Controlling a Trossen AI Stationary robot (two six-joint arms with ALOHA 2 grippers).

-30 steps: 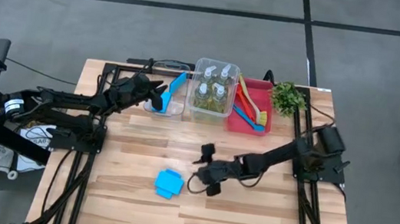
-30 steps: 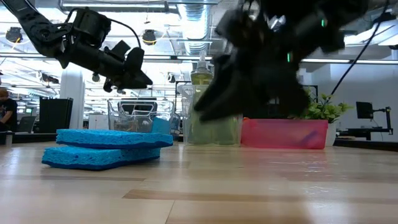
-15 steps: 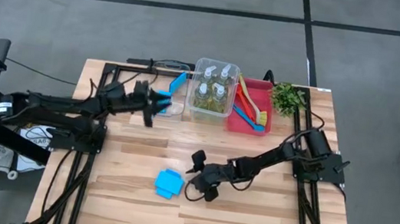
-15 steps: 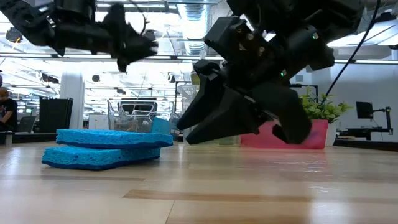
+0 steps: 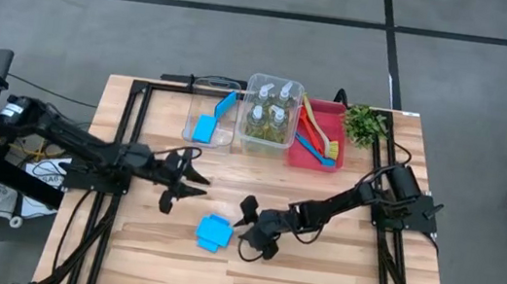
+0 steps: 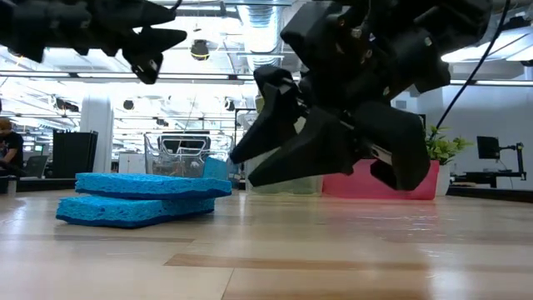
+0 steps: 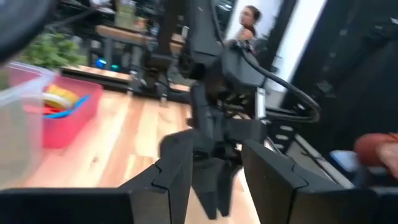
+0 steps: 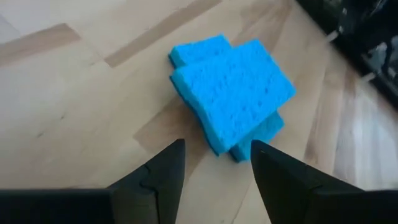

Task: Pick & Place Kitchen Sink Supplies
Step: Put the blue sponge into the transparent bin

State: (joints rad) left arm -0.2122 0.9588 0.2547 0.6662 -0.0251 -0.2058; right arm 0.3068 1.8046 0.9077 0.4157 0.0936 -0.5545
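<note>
Right gripper hangs low over the bare wooden table with its two dark fingers spread apart and nothing between them — in its wrist view the gap frames the near corner of a stack of two flat bright-blue square sponges, one lying skewed on top of the other. From above, that stack lies just beside the right gripper on its left-arm side, near but apart. The left gripper hovers further back toward the bins, its fingers also parted and empty, a little farther from the sponges than the right one. So the right arm looks the better placed to take them; the top sponge's edges run at a slant to the gripper's opening, which may call for a small twist of the wrist. Another blue sponge already lies in the clear rectangular plastic bin at the table's back — likely where the stack is bound.
</note>
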